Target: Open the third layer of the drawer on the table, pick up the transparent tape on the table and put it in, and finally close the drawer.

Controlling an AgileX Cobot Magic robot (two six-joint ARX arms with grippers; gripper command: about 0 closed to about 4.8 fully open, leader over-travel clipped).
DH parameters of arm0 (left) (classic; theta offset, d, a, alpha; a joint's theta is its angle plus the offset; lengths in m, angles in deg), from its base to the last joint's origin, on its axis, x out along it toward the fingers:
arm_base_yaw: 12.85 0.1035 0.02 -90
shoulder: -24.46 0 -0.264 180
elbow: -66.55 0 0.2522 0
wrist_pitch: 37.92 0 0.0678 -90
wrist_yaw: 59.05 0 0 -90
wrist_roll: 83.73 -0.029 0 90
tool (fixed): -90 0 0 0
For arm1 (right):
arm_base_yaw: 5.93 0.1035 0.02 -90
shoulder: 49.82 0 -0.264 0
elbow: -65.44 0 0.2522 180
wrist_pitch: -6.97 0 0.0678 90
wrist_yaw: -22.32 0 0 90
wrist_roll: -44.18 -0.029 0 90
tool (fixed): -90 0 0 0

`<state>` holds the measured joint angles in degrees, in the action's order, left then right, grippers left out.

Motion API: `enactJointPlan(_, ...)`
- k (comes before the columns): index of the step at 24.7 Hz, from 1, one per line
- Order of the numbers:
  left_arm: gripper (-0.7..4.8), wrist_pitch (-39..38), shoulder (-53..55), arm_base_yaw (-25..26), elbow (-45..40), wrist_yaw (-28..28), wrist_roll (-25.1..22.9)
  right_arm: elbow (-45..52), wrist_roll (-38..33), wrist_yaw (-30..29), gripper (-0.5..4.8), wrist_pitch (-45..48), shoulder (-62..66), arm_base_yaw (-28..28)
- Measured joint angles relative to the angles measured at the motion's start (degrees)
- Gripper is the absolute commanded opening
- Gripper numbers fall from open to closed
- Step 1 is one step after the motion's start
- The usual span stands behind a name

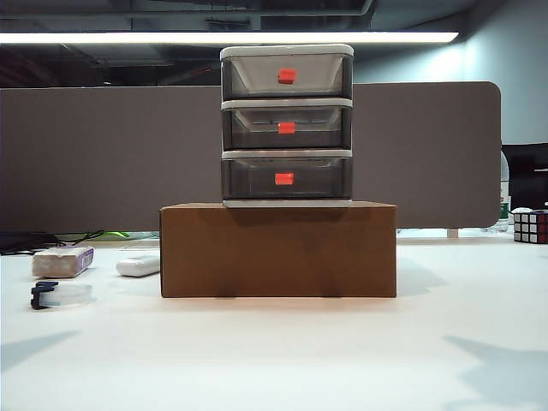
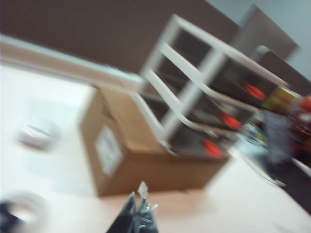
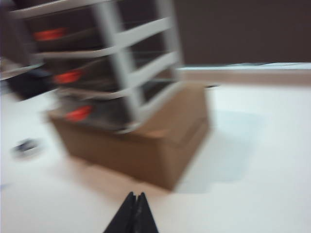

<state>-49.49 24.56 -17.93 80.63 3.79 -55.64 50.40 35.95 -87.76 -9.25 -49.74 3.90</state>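
Black fingertips of the left hand [image 2: 138, 206] and right hand [image 3: 134, 204] are pressing together, empty, hovering above the counter [image 1: 342, 360], facing the drawer [image 1: 287, 126] ahead.

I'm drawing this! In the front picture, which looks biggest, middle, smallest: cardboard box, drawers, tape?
1. Cardboard box, widest.
2. Drawers, narrower but taller, so close.
3. Tape, much the smallest, though nearest the camera.

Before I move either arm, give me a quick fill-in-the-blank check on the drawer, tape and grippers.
1. The drawer stands on a brown ____ box.
2. All ____ tiers are closed.
3. The transparent tape lies on the table, ____ of the box in the exterior view.
4. Left gripper and right gripper are both ____.

Missing: cardboard; three; left; shut
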Motion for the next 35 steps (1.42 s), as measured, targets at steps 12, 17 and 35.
enactJointPlan(12,-0.06,-3.6,0.1,-27.1,0.0,22.0,3.6,-0.5,-7.7,-8.0,-0.05,-1.8,0.0,0.7)
enactJointPlan(17,0.33,0.1,3.1,-43.5,0.0,38.8,-0.5,-3.5,-5.5,-6.8,-0.05,-5.2,0.2,0.8)
enactJointPlan(35,1.46,48.9,57.8,-55.2,4.7,58.0,-9.2,-16.1,-2.6,-1.3,-0.04,-2.9,23.1,0.8)
